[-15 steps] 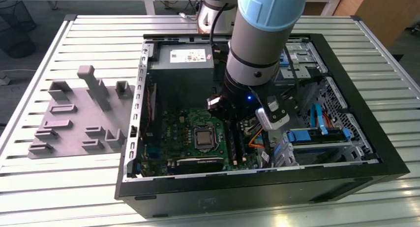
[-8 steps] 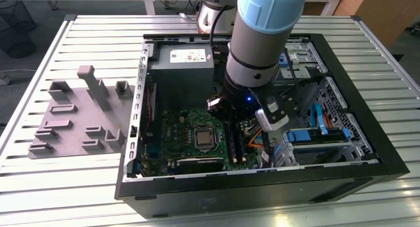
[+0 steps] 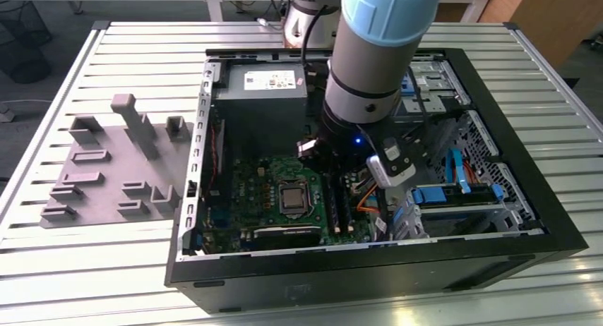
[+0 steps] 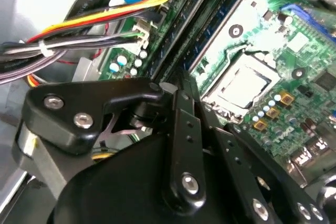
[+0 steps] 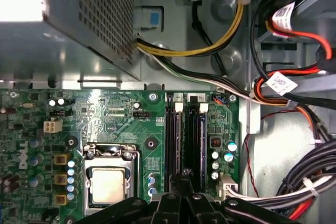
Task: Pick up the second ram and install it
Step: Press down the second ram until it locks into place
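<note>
Slatted table (image 3: pixel 113 269), open case (image 3: pixel 527 220), motherboard (image 5: pixel 121 124)

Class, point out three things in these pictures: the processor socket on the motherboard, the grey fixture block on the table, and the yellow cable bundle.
Processor socket (image 5: pixel 107 184), first wrist view: middle of its silver lid.
Grey fixture block (image 3: pixel 113 167), exterior view: its flat base.
Yellow cable bundle (image 5: pixel 231 22), first wrist view: the curved stretch.

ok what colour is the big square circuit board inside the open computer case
Green, clearest in the first wrist view: the motherboard.
</note>
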You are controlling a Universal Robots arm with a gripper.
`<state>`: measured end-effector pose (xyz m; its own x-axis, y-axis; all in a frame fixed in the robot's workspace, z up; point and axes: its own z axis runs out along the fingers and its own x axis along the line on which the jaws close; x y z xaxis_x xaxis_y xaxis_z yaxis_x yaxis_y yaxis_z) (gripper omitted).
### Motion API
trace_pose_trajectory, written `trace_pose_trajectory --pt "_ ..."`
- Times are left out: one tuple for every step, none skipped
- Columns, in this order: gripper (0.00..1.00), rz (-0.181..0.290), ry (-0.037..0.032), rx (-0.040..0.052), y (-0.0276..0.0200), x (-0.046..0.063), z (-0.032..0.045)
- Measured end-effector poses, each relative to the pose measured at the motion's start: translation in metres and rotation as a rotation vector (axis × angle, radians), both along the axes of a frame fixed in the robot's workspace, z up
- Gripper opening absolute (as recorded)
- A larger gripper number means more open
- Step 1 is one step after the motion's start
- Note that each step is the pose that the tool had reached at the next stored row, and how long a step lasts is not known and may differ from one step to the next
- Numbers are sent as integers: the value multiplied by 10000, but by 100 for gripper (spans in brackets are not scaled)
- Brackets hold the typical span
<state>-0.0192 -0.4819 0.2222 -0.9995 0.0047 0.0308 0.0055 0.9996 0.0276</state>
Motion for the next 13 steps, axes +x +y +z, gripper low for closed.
trace_pose_trajectory --pt "11 1 7 -21 -3 -1 40" --pt "11 2 5 -16 -2 -1 62" --pt "11 3 5 -16 -2 -1 84" --pt "11 3 6 -18 -2 -1 102" --pt "11 3 6 -20 -3 -1 112" --pt "11 3 7 -20 -3 -1 119" --pt "11 3 5 -17 -2 -1 120" --pt "11 3 5 -16 -2 -1 120" --pt "11 3 5 -16 -2 -1 121" --pt "11 3 6 -19 -3 -1 124" --pt "11 3 6 -20 -3 -1 125" --pt "11 3 6 -19 -3 -1 126" --pt "11 3 6 -19 -3 -1 126"
